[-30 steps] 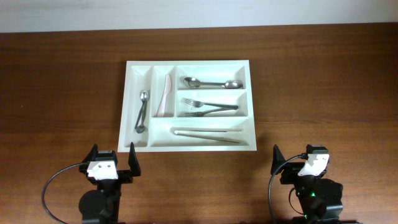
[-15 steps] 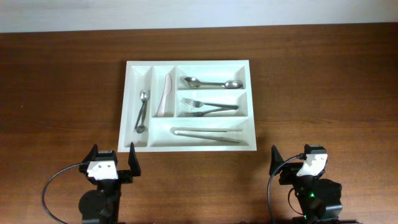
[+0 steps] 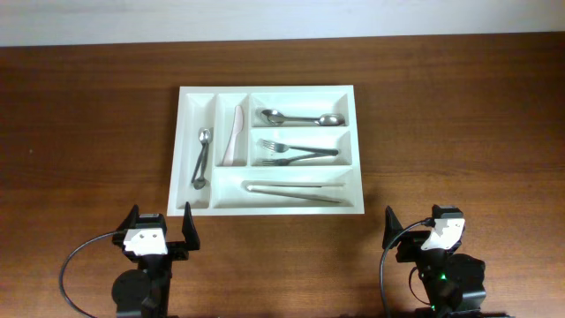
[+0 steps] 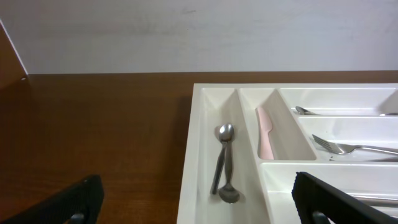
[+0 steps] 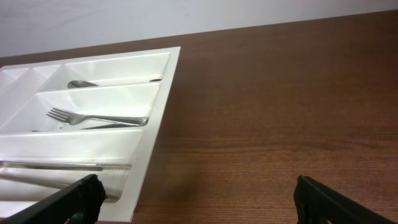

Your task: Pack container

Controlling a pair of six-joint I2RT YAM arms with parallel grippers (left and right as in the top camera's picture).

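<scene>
The white container [image 3: 267, 93] lies at the table's middle. Its two upright compartments hold two small spoons [image 3: 202, 157] and a pink knife [image 3: 234, 134]. Its long compartments hold two spoons [image 3: 300, 118], forks [image 3: 296, 153] and metal tongs [image 3: 294, 192]. My left gripper [image 3: 159, 231] is open and empty at the front left, just short of the tray's near edge. My right gripper [image 3: 422, 231] is open and empty at the front right, off the tray's near right corner. The left wrist view shows the small spoons [image 4: 224, 163] and pink knife [image 4: 266, 132]. The right wrist view shows a fork [image 5: 93, 118] and the tray rim [image 5: 149, 146].
Brown wooden table [image 3: 459, 124] all round the tray. A pale wall [image 3: 265, 18] runs along the table's far edge. Black cables loop beside each arm base at the front.
</scene>
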